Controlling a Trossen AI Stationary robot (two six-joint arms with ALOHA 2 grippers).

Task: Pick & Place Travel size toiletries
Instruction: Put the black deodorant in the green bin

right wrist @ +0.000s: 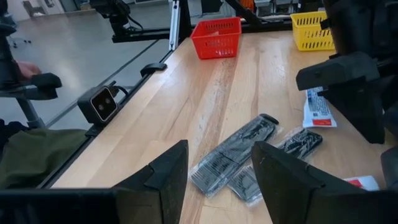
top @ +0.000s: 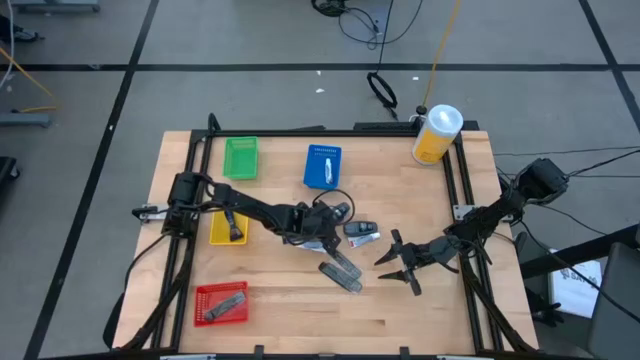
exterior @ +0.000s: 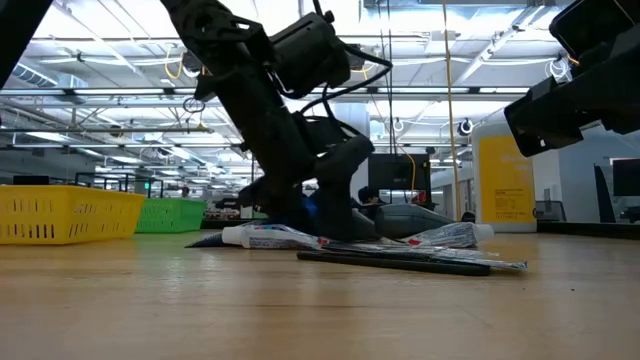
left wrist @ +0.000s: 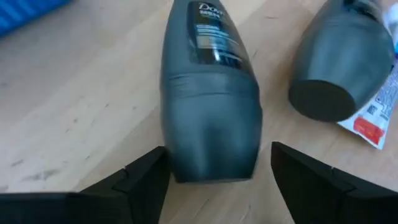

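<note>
Several travel size toiletries lie flat at the table's middle. A dark grey bottle (left wrist: 208, 93) lies on its side, and the open fingers of my left gripper (left wrist: 217, 162) stand on either side of its broad end, slanting down; I see no touch. Beside it lie a second dark bottle (left wrist: 339, 62) and a white tube (left wrist: 376, 115). Two grey flat packets (right wrist: 236, 152) lie nearer the front edge. My right gripper (right wrist: 219, 155) hangs open above the table just right of them, holding nothing. In the high view my left gripper (top: 325, 232) is at the centre and my right gripper (top: 395, 262) is right of it.
Small trays stand on the left half: green (top: 240, 158), blue (top: 322, 166), yellow (top: 227, 228) and red (top: 220, 303), the red one holding a grey packet. A big yellow canister (top: 436, 133) stands at the far right corner. Bare wood lies along the front edge.
</note>
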